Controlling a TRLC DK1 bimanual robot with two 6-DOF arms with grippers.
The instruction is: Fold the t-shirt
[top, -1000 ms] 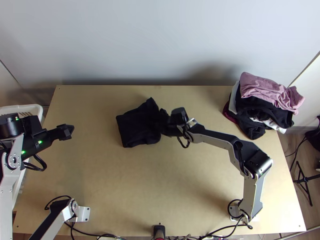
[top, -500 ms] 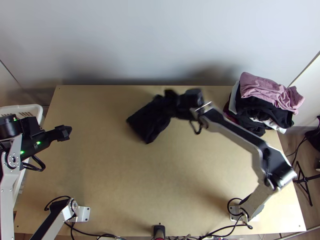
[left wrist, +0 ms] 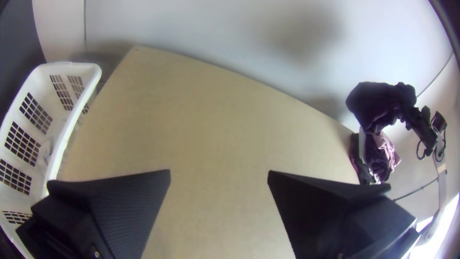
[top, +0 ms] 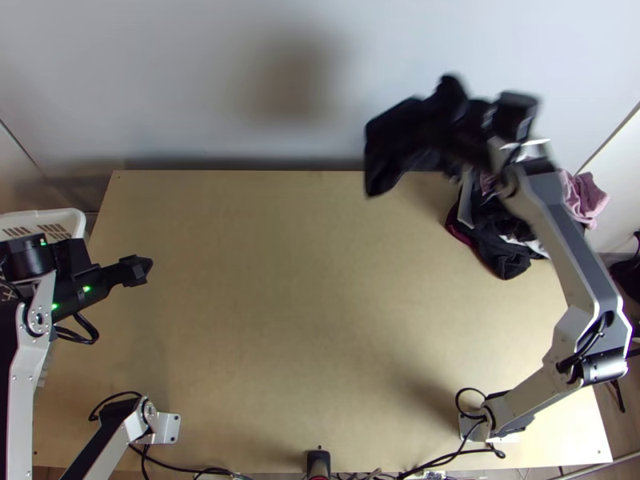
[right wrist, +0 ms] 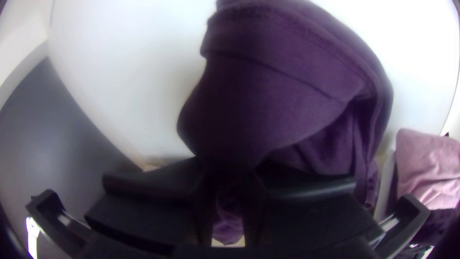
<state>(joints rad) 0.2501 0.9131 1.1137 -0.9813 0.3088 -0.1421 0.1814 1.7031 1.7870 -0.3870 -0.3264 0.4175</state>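
High above the table (top: 264,320), right gripper (top: 458,132) outstretched, clutching t-shirt (top: 392,144)

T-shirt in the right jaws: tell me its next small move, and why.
I'd probably move the dark t-shirt sideways over the clothes pile before releasing: the right jaws grip it in the air, and most of it hangs beside the pile.

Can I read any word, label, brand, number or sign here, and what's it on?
None can be read.
Silver-and-black left arm: small pale marks, too small to read.
White plastic basket with slotted sides: no visible lettering.
Dark, folded cloth in the right arm's black fingers: no visible print.
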